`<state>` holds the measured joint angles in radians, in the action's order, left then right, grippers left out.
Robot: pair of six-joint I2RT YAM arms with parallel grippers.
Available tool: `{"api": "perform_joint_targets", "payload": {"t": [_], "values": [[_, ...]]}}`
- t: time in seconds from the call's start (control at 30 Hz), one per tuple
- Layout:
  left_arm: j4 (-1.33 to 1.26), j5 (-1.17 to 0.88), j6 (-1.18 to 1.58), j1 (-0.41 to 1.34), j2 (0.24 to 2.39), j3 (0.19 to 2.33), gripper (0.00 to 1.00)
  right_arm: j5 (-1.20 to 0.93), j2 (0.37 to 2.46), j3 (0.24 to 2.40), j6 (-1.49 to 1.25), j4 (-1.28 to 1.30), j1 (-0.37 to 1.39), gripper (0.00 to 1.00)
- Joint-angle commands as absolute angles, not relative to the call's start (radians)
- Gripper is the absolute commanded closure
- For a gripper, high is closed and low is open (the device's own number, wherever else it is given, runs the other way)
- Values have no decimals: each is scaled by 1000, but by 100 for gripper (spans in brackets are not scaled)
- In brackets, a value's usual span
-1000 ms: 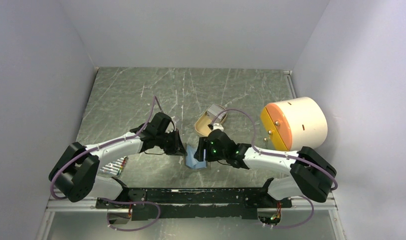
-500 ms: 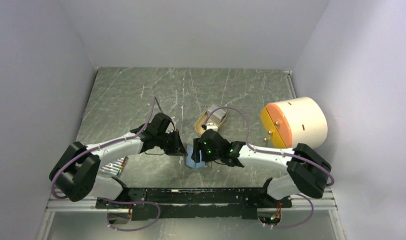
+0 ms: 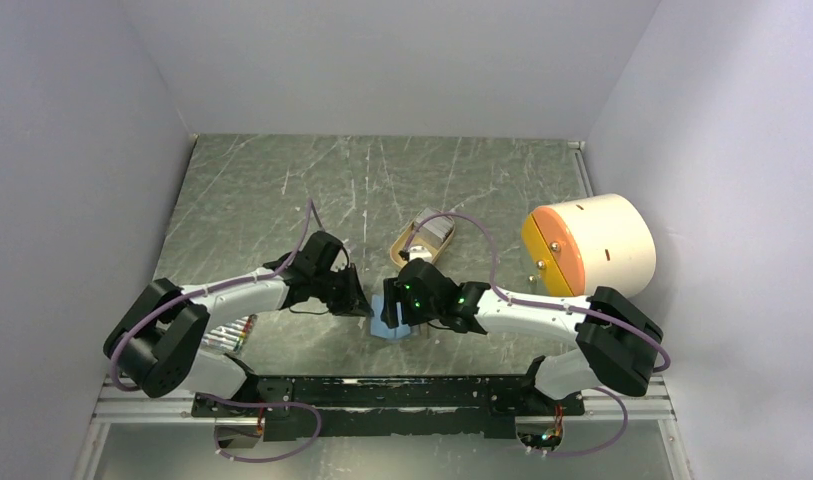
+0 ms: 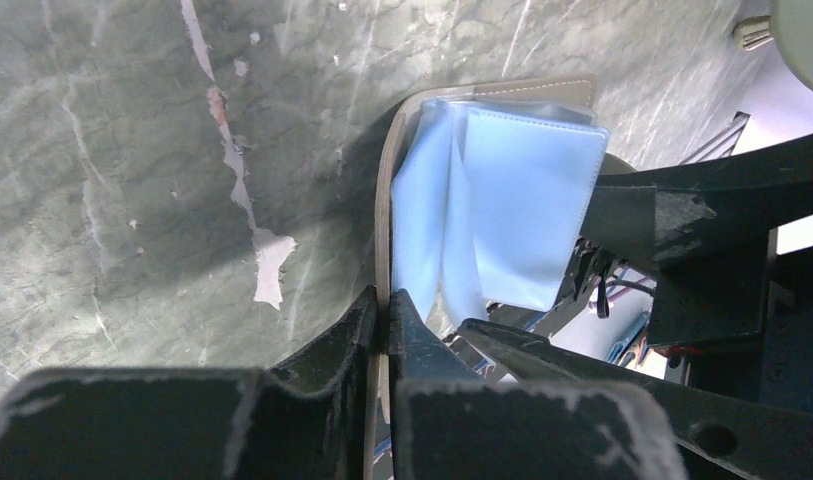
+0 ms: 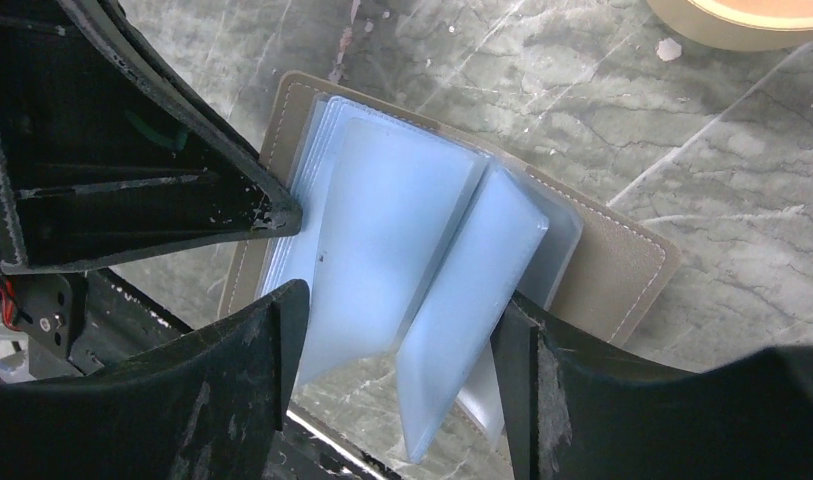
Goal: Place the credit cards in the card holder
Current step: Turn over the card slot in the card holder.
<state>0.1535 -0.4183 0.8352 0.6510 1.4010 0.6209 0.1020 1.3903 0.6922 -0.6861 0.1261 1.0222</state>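
While the card holder (image 5: 612, 270) lies opened flat on the table (image 3: 282, 200), near the front edge between the two arms, the left end effector (image 4: 385, 310) is pinched shut on the rim of its grey-olive cover and pins that side down. The right end effector (image 5: 397, 330) stands wide, one finger on each side of the fan of pale blue sleeves (image 5: 402, 230). I cannot tell if it touches them. My reading is that the step in hand is parting the sleeves to expose a pocket. To do it well, the left clamp should hold firm so the cover does not skid. The right fingers should work on one leaf only, low and gentle, since the thin plastic looks likely to buckle or spring back. Hard to make out: no credit cards show for certain. A pale thing (image 3: 434, 232) lies in the tan tray (image 3: 407, 250) just behind the right wrist, possibly the cards, but it is too small to call. Whether any sleeve is already filled cannot be told. From above, the right gripper covers part of the holder. Its snap button is not in view.
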Motion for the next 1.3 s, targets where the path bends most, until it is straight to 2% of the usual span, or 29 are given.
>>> {"api": "perform_joint_targets", "payload": {"t": [0.0,0.27,0.93,1.27], "values": [[126,-442,825,642,1413,609,91,114,1392,711,-674,143,1028,30],[138,-440,818,640,1416,618,91,186,1359,746,-647,232,1028,29],[146,-441,810,640,1425,629,91,212,1313,804,-654,307,1030,27],[148,-436,814,640,1414,626,91,213,1307,775,-692,264,1029,28]]}}
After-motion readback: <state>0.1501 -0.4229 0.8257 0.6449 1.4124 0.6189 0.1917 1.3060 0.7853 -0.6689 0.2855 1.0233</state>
